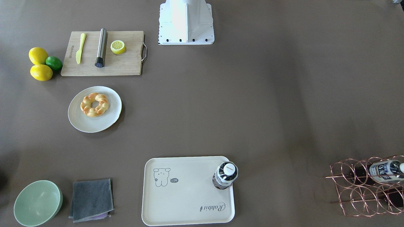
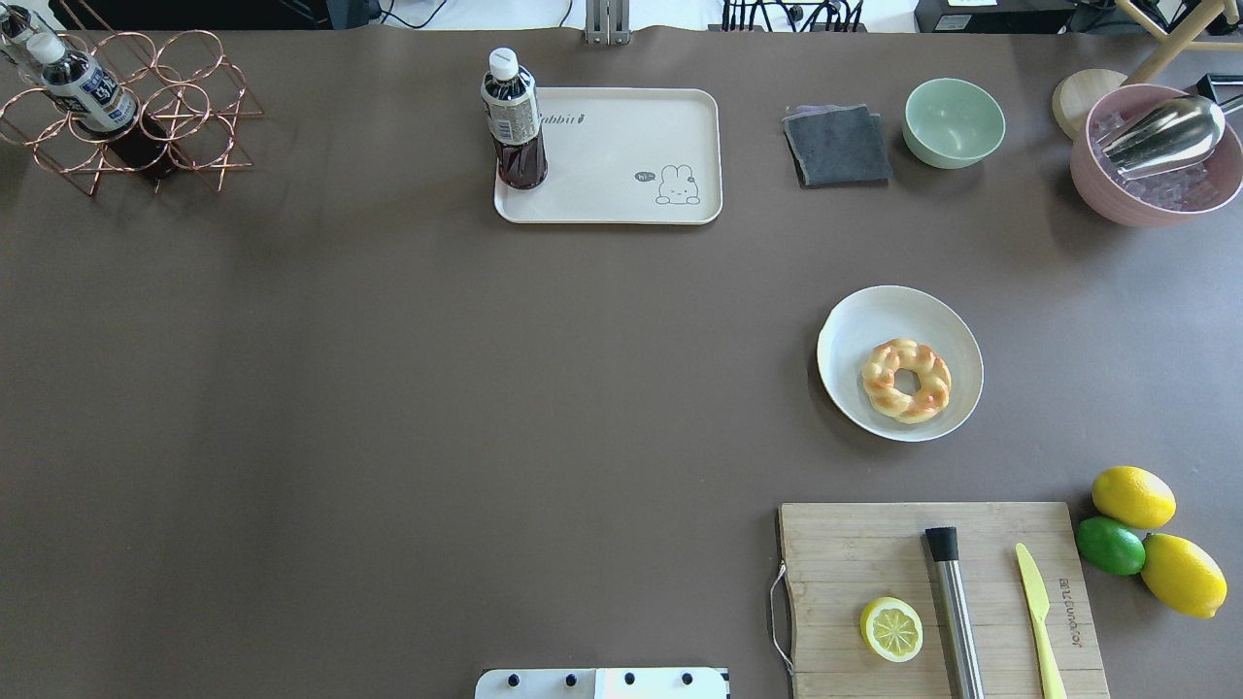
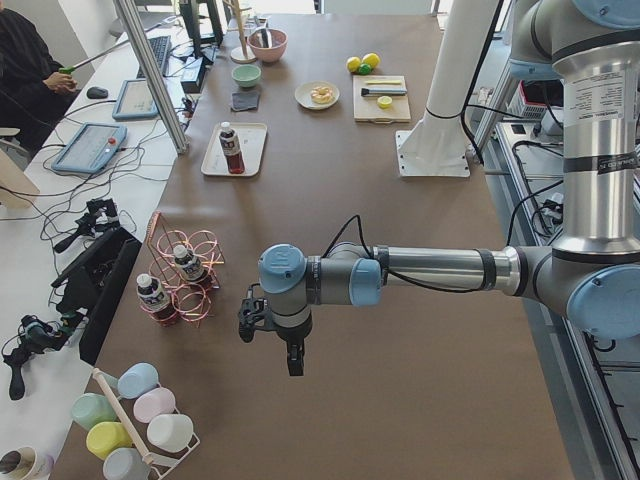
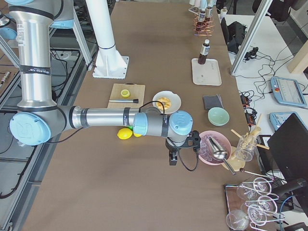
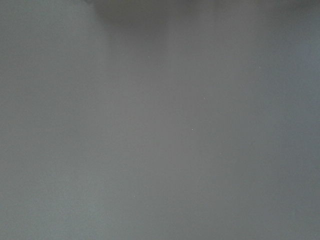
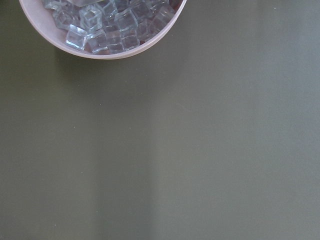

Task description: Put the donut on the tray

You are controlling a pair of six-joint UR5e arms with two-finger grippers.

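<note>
The donut (image 1: 94,104) is a braided golden ring lying on a round off-white plate (image 1: 107,124); it also shows in the overhead view (image 2: 906,380). The cream tray (image 1: 189,195) with the rabbit drawing lies apart from it (image 2: 621,146), with a dark drink bottle (image 2: 513,121) standing on one corner. My left gripper (image 3: 293,365) shows only in the exterior left view, far from both, near the wire rack end. My right gripper (image 4: 173,161) shows only in the exterior right view, beside the pink ice bowl. I cannot tell whether either is open or shut.
A wooden cutting board (image 2: 855,544) holds a lemon half, a metal rod and a yellow knife. Two lemons and a lime (image 2: 1110,545) lie beside it. A green bowl (image 2: 954,121), a grey cloth (image 2: 837,146), a pink ice bowl (image 2: 1097,184) and a copper bottle rack (image 2: 184,107) stand along the far side.
</note>
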